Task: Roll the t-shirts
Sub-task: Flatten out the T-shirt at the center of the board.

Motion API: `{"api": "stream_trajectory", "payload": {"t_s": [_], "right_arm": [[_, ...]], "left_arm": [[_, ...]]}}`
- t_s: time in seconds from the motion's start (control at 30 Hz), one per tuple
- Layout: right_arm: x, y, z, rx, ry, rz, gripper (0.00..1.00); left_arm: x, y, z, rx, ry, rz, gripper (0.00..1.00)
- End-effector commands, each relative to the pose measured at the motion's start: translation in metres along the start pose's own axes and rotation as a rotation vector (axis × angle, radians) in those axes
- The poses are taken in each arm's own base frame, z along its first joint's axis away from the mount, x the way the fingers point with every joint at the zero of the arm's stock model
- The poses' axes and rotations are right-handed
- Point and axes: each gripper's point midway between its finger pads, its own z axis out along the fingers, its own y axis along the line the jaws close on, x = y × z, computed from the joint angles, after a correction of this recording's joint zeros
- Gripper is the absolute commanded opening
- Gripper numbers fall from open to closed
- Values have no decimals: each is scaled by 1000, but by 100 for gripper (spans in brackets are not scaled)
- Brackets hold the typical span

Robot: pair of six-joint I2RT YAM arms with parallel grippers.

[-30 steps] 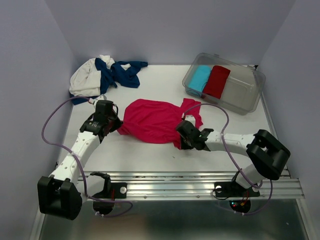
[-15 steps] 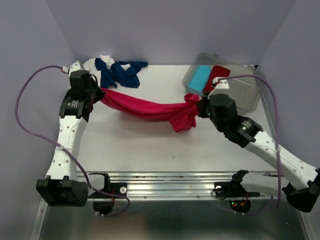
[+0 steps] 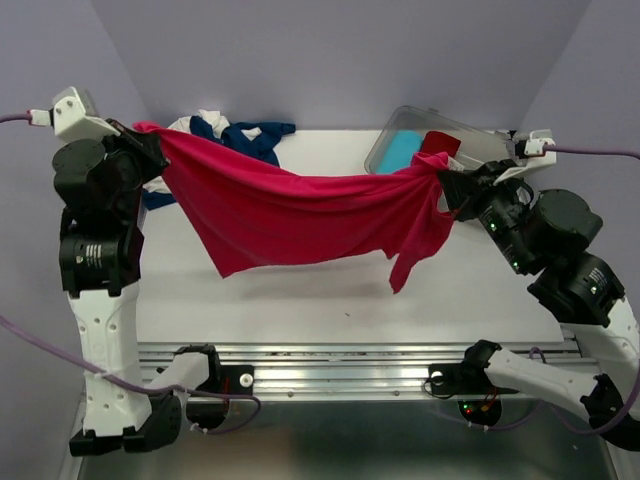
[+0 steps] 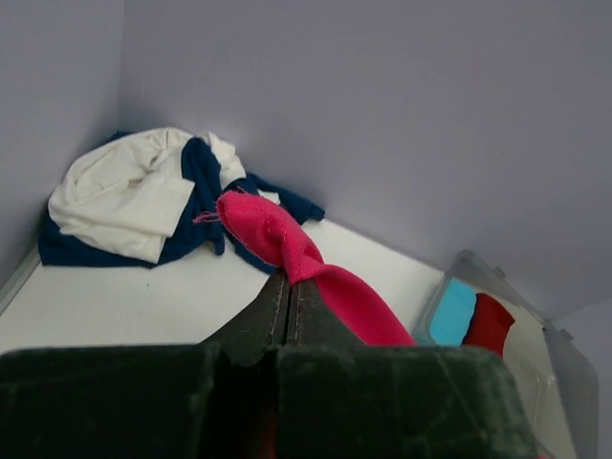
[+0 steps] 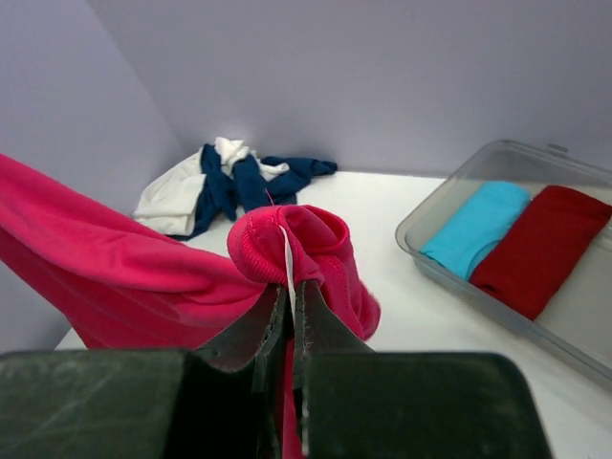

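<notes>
Left pincer (image 4: pixel 290 287) clamped on one bunched end of the bright pink-red fabric t-shirt (image 3: pixel 300 210), jaws pressed together, a knob of cloth poking out just past the tips. Right pincer (image 5: pixel 290 292) shut the same way on the opposite bunched end, with a thin white label strip (image 5: pixel 287 256) right at its tips.

Both pincers sit high above the white flat bench (image 3: pixel 300 300), well apart, left one at the left wall side, right one at the right. The t-shirt spans between them as a sagging sheet. Its lower edge hangs below both pincers and a longer tail droops under the right pincer. Cannot tell whether the lowest hem touches the bench.

Beyond the left pincer, in the far left corner of the bench, is a crumpled heap. A cream-white fabric t-shirt (image 4: pixel 124 191) is tangled with a navy blue fabric t-shirt (image 4: pixel 201 177), the two touching and overlapping, the navy sleeves spreading toward the right pincer's side. In the top view the stretched pink-red shirt and the left arm hide part of this heap.

Beyond the right pincer, at the far right, sits a clear rectangular plastic bin (image 5: pixel 583 316). Inside it are a light-blue fabric roll (image 5: pixel 478 225) and a dark red fabric roll (image 5: pixel 540 249), side by side and touching, blue nearer the left pincer's side. The bin's remaining compartment space is to the right of the red one.
</notes>
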Motion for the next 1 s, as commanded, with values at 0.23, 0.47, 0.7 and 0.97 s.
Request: {"api": "stream_trajectory", "payload": {"t_s": [0.23, 0.47, 0.7, 0.97], "right_arm": [[-57, 41, -38, -266, -91, 24, 1], [14, 26, 15, -119, 74, -86, 1], [133, 10, 98, -84, 331, -258, 1], [220, -42, 177, 17, 505, -173, 68]], "left_arm": [[-77, -26, -80, 94, -236, 53, 0], [7, 16, 2, -40, -19, 72, 0], [148, 71, 103, -134, 271, 77, 0], [232, 100, 179, -236, 544, 77, 75]]}}
